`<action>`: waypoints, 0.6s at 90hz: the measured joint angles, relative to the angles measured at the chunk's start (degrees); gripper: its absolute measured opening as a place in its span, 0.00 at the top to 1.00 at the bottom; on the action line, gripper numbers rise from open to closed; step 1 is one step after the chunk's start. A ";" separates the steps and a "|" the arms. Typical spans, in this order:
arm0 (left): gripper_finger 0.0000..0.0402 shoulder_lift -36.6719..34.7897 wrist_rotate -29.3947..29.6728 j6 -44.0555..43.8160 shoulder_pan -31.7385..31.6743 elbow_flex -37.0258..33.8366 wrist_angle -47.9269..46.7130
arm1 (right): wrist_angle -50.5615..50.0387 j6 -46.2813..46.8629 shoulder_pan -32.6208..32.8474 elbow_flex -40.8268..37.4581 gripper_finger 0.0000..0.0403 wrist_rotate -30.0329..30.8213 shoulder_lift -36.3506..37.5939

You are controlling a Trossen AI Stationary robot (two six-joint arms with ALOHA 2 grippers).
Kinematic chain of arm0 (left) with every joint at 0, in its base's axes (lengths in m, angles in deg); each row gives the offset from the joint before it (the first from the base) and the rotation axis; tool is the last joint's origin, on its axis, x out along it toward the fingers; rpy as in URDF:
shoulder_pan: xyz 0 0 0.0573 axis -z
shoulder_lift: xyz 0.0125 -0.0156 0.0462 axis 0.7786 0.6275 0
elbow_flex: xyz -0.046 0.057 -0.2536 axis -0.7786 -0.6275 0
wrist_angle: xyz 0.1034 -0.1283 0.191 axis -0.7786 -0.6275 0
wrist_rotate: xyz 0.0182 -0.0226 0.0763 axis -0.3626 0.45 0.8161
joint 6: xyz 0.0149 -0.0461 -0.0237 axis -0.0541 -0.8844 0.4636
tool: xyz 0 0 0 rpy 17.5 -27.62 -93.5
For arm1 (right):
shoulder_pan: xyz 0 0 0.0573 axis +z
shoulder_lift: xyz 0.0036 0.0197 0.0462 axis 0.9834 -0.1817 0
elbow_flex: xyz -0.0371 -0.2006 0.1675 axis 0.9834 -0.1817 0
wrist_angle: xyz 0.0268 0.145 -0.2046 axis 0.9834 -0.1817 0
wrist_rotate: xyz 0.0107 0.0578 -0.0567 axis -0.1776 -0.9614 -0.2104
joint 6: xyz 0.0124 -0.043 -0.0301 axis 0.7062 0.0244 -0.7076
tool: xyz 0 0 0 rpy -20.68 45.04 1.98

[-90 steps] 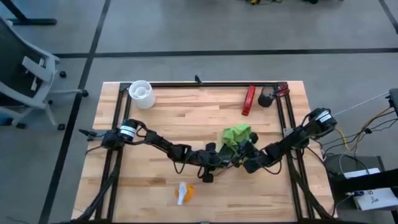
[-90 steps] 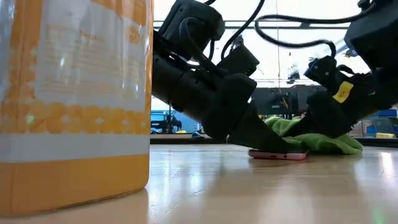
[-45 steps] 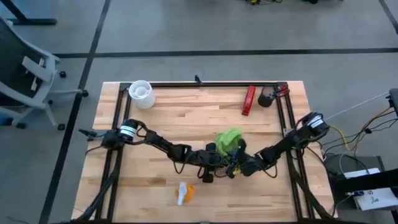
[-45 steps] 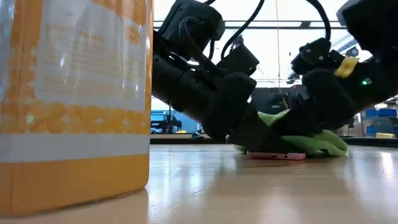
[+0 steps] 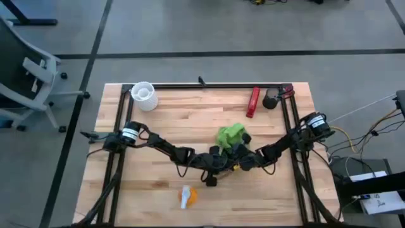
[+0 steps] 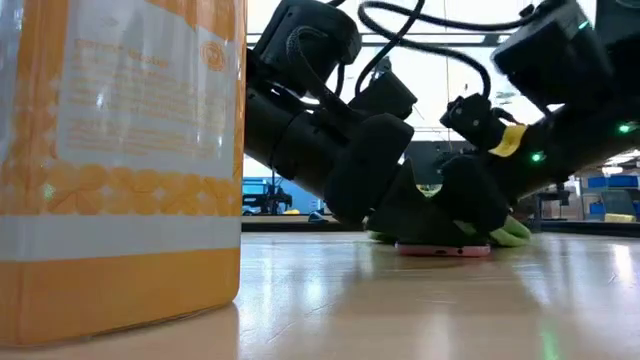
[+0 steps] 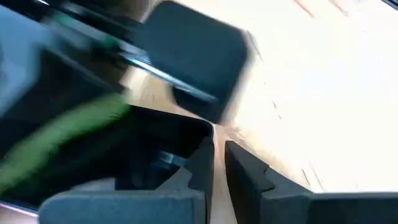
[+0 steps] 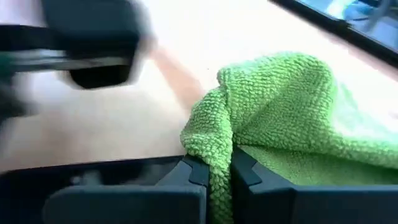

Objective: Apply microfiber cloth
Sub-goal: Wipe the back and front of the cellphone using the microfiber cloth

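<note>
Mid-bench, toward 5 o'clock: right gripper (image 8: 210, 171) jaws pinching cloth (image 5: 229, 135) fold, seen only by wrist camera. Left gripper (image 7: 219, 163) jaws nearly together. Low and wrist views show phone (image 6: 443, 249) beneath.

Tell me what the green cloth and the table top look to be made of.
The cloth looks like soft microfiber or terry fabric: the right wrist view shows a nubby looped pile, matte, folding limply where the right gripper pinches it. The table top looks like wood, seemingly butcher-block: pale strips with grain lines run along it, and a slight sheen in the low view suggests a sealed finish.
</note>
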 joint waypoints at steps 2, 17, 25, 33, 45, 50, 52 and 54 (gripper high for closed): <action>0.94 0.00 0.00 -0.02 0.04 -0.01 -0.02 | -0.93 0.00 -0.53 -0.55 1.00 0.01 0.77; 0.94 0.13 -0.68 -0.13 0.21 -0.02 -1.24 | -13.14 0.01 -1.95 -3.41 1.00 -0.07 9.40; 0.94 0.13 -0.87 -0.15 0.19 -0.07 -1.02 | -18.49 0.35 -0.86 -3.77 1.00 -0.98 15.66; 0.94 0.13 -0.84 -0.11 0.19 -0.07 -1.02 | -20.84 -0.54 0.98 -3.96 1.00 -2.72 21.40; 0.94 -0.14 -0.79 0.05 0.19 -0.07 -1.13 | -22.57 -0.43 4.16 -3.98 1.00 -3.03 27.29; 0.94 -0.81 -0.79 0.30 0.19 -0.09 -1.68 | -23.21 0.69 5.36 -3.98 1.00 -2.92 28.65; 0.94 -1.10 -0.81 0.38 0.17 -0.09 -2.05 | -24.00 1.38 5.78 -3.98 1.00 -2.76 29.03; 0.94 -1.53 -0.81 0.43 0.16 -0.09 -2.47 | -25.03 2.27 6.20 -4.03 1.00 -2.56 29.40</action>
